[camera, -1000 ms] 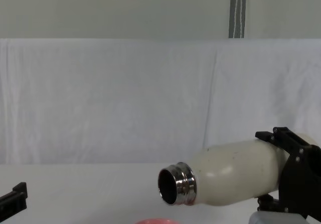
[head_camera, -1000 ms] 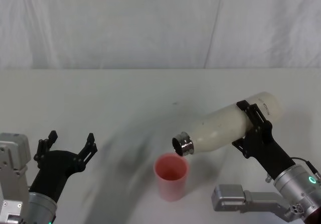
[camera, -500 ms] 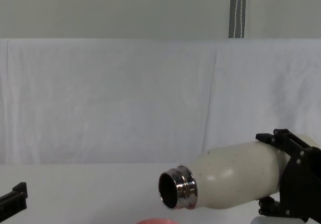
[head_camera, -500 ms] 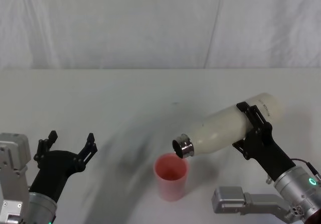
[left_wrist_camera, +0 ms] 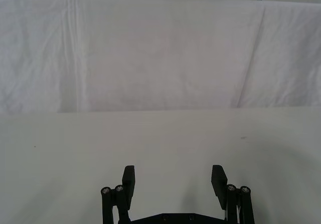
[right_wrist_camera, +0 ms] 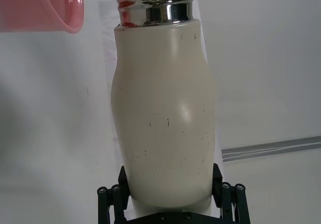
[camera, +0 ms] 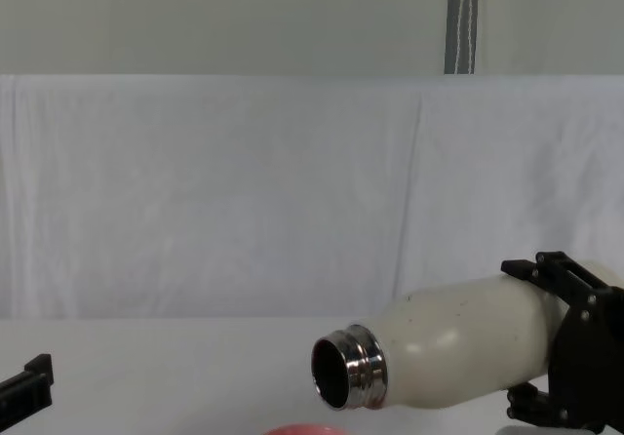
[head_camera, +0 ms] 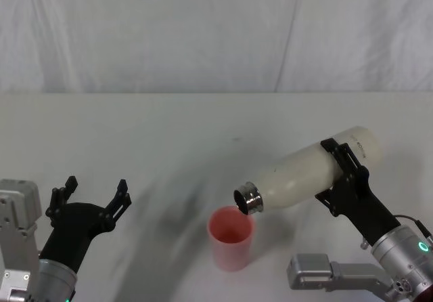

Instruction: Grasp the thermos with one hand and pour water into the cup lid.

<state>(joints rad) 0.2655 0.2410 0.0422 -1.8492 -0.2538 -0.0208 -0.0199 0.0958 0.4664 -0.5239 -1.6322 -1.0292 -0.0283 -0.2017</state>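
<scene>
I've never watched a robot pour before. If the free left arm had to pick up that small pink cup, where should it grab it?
Probably around the side wall of the small pink round cup lid, coming in level from the robot's left. It stands upright with an open top, and the tall cream-white thermos, held by the right gripper, hangs tilted above its rim. The left gripper sits open on that side.

The thermos [head_camera: 308, 170] is cream-white and matte, flecked with tiny dark specks in the right wrist view, with small dark lettering near its base; its neck [head_camera: 247, 199] is shiny silver steel, mirroring a streak of red. The cup lid [head_camera: 231, 238] is plain pink. Both the right pincer [head_camera: 343, 175] and the left pincer [head_camera: 93, 195] are black. The desk [head_camera: 169, 126] is white, the cloth backdrop [head_camera: 203, 31] white too, seemingly unpatterned, though faint detail is hard to judge.
</scene>
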